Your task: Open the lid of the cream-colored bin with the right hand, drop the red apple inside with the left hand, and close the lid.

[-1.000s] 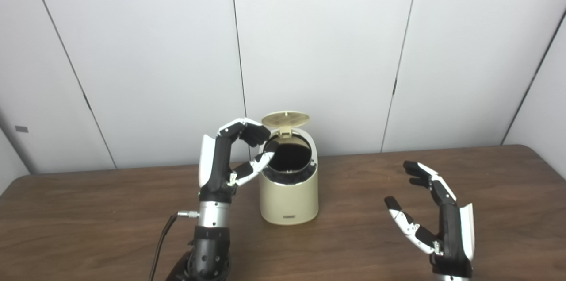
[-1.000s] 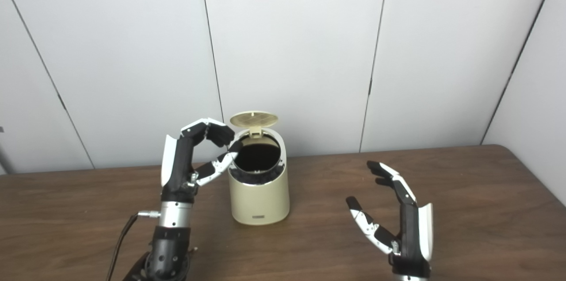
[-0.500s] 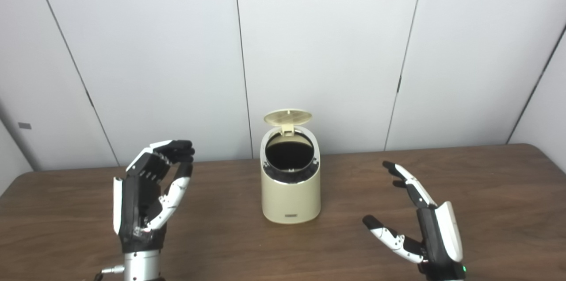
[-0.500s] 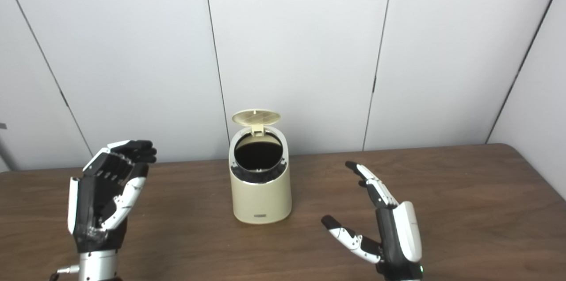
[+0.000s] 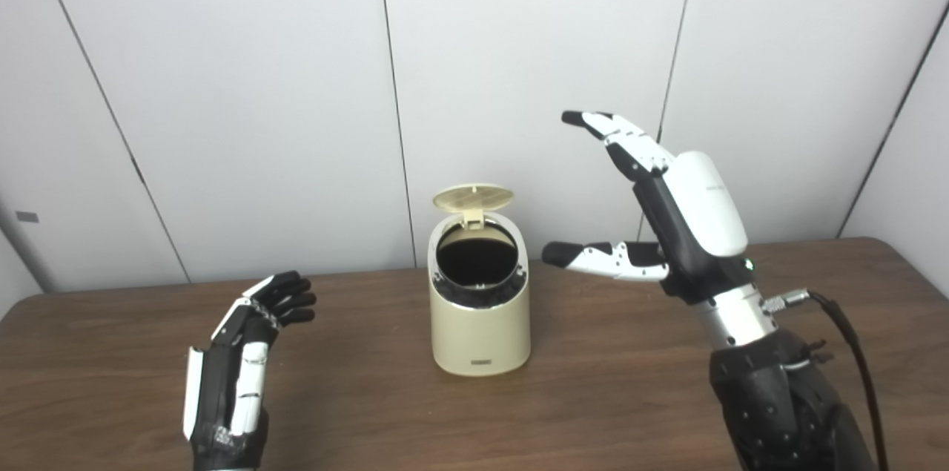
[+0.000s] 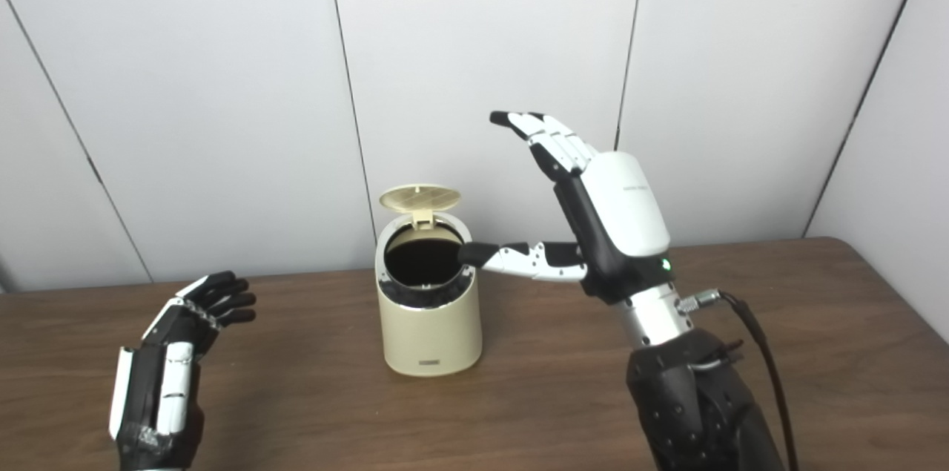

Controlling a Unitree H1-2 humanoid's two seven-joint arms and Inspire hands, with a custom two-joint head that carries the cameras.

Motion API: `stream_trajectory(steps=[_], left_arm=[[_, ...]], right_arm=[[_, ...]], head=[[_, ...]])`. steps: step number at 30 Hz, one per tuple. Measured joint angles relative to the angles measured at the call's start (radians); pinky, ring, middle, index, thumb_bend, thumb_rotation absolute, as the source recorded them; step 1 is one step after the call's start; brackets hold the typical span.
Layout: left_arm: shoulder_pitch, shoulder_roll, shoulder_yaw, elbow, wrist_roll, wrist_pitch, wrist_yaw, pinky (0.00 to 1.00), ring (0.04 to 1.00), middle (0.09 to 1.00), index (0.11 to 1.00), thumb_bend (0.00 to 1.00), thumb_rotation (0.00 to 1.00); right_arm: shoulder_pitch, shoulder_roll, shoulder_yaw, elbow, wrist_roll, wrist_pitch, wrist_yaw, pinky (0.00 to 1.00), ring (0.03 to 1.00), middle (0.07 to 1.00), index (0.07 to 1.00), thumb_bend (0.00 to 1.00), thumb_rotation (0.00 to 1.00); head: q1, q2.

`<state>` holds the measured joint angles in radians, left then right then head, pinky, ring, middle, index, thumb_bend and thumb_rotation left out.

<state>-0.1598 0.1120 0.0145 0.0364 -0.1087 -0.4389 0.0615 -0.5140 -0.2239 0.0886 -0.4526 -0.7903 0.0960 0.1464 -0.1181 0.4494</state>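
The cream-colored bin (image 5: 480, 326) stands mid-table, its round lid (image 5: 473, 197) tipped up at the back over a dark opening. No red apple shows in either view. My right hand (image 5: 652, 204) is raised to the right of the bin, above lid height, open, fingers stretched toward the lid and thumb pointing at the rim, not touching. My left hand (image 5: 237, 360) is at the left, well away from the bin, open and holding nothing.
The brown wooden table (image 5: 608, 397) runs across the whole view, with its back edge against white wall panels (image 5: 222, 85). A black cable (image 5: 852, 352) hangs from my right wrist.
My left hand drew back from the bin's opening to the left. My right hand rose from the table and swung in toward the open lid. The view shifted slightly.
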Motion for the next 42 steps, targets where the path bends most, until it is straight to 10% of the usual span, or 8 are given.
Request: stream_trajectory(steps=[18,42], left_arm=[[-0.003,-0.031,0.028,0.015,0.055,0.0,-0.04,0.64,0.702,0.725,0.743,0.49,0.77],[-0.003,-0.055,0.053,0.015,0.05,0.0,-0.06,0.68,0.72,0.743,0.742,0.53,0.78]], right_arm=[[-0.272,-0.063,0.133,0.136,-0.099,0.111,0.391,0.79,0.856,0.838,0.838,0.93,0.84],[-0.21,-0.072,0.186,0.207,-0.058,0.102,0.424,0.76,0.808,0.754,0.735,0.93,0.84]], head=[[0.006,-0.009],[0.014,-0.002]])
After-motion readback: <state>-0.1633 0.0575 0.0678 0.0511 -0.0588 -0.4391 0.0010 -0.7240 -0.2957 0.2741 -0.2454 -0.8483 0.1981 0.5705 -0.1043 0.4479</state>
